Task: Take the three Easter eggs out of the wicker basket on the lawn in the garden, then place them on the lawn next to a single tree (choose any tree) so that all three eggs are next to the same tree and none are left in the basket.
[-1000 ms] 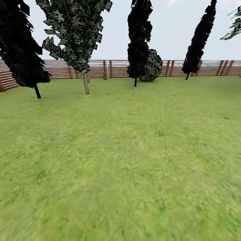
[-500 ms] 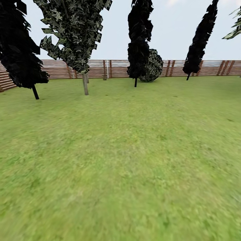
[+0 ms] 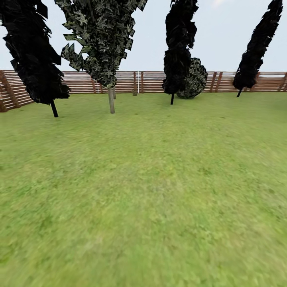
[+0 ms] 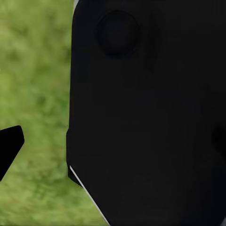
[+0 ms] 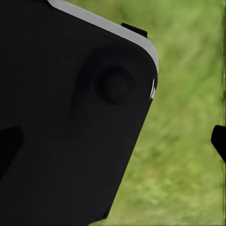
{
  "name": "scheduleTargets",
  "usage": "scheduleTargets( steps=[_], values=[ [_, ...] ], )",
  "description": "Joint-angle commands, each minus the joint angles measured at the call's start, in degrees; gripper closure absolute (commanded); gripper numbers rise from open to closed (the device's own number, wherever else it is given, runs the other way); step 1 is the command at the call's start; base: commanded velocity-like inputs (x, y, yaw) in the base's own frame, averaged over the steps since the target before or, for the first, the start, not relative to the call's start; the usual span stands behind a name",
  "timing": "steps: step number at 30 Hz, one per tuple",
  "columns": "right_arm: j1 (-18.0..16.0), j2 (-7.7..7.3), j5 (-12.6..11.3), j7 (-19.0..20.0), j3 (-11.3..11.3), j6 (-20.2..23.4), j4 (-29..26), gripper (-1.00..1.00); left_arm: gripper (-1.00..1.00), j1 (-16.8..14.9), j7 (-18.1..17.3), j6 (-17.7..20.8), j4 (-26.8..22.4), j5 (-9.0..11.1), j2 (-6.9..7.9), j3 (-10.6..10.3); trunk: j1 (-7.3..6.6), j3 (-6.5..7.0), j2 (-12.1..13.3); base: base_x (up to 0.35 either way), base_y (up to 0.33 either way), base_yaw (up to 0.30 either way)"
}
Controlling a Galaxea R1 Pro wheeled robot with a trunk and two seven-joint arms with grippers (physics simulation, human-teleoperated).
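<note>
The lawn (image 3: 151, 191) stretches wide and flat ahead of me in the head view. A tree (image 3: 111, 99) with a pale grey-beige trunk and blotched leaves stands at the far left of centre, near the fence. The Easter eggs and the wicker basket are out of view. In the left wrist view my left gripper (image 4: 113, 143) hangs over grass beside a black robot part, one fingertip (image 4: 10, 145) at each side of the picture. The right gripper (image 5: 113, 141) looks the same, its fingertip (image 5: 219, 141) far from the other. Both are open and hold nothing.
A brown slat fence (image 3: 151, 81) closes the garden at the back. Black-foliaged trees with thin trunks stand at the left (image 3: 53, 108), centre (image 3: 172, 98) and right (image 3: 239, 92). A round dark bush (image 3: 194, 79) sits by the fence.
The whole head picture has slid to the right, so the camera has turned left. The trees and fence themselves have not moved.
</note>
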Motion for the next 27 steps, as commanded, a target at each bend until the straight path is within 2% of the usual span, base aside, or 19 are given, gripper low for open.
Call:
scheduleTargets(
  steps=[1,27],
  values=[
    [-0.02,-0.01,0.25,-0.02,0.03,-0.17,0.04,-1.00,-1.00,-0.01,0.02,-0.13,0.00,0.08,-0.01,0.32,0.03,-0.04,-0.02,0.327,0.000,0.161],
    [-0.05,-0.28,0.41,0.07,0.20,-0.17,0.11,-1.00,-1.00,-0.01,0.02,-0.12,0.01,0.08,-0.08,0.34,0.03,-0.04,-0.02,0.327,0.000,0.009]
  ],
)
